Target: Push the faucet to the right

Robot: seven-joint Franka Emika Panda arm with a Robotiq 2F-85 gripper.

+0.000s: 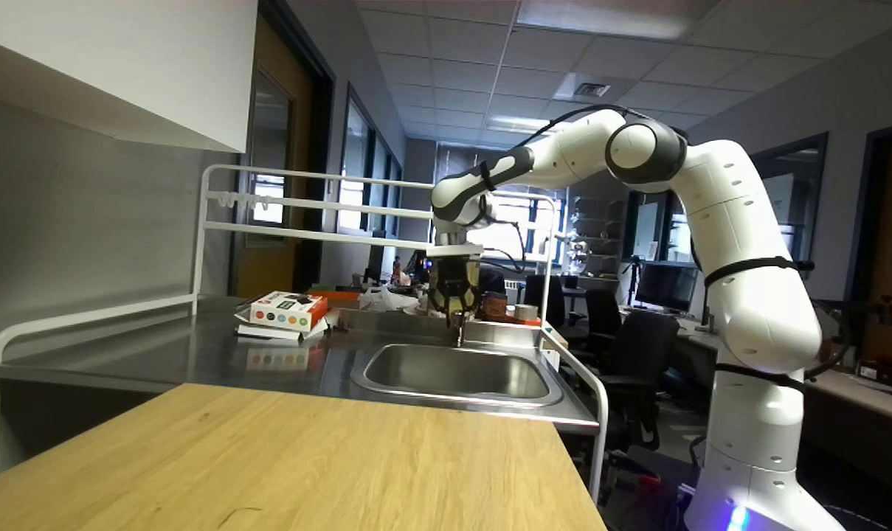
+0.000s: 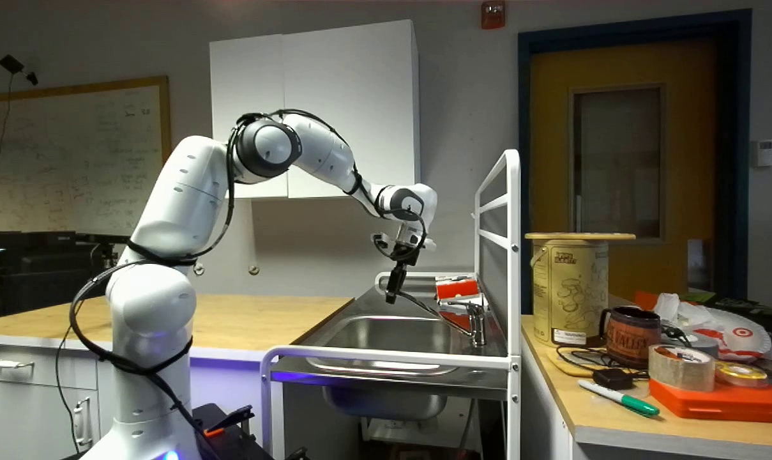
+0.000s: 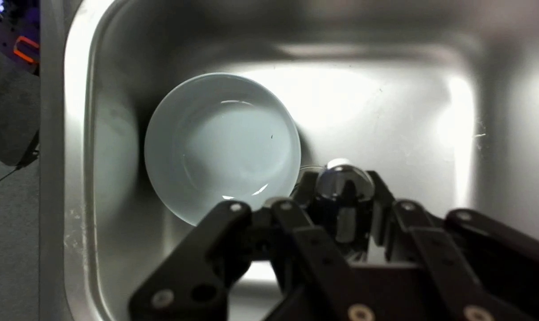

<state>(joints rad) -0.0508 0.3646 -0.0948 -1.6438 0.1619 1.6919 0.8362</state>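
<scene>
The faucet is a slim shiny metal tap. In an exterior view its upright body [image 2: 477, 327] stands at the back of the sink [image 2: 331, 333], and its thin spout slants up over the basin. It shows partly in an exterior view [image 1: 460, 337], behind the sink [image 1: 457, 398]. My gripper [image 2: 393, 295] is at the spout's raised end, pointing down. In the wrist view the rounded spout end [image 3: 345, 176] sits between the fingertips of my gripper [image 3: 342, 185], one on each side, close against it. The pads' contact is partly hidden by the spout.
A pale bowl [image 3: 222, 147] lies in the basin. White rack rails [image 2: 513, 255] rise behind the faucet, and a low white rail [image 2: 386, 356] runs along the sink's side. A red and white box [image 1: 287, 310] lies on the steel counter. A wooden counter [image 1: 305, 457] adjoins it.
</scene>
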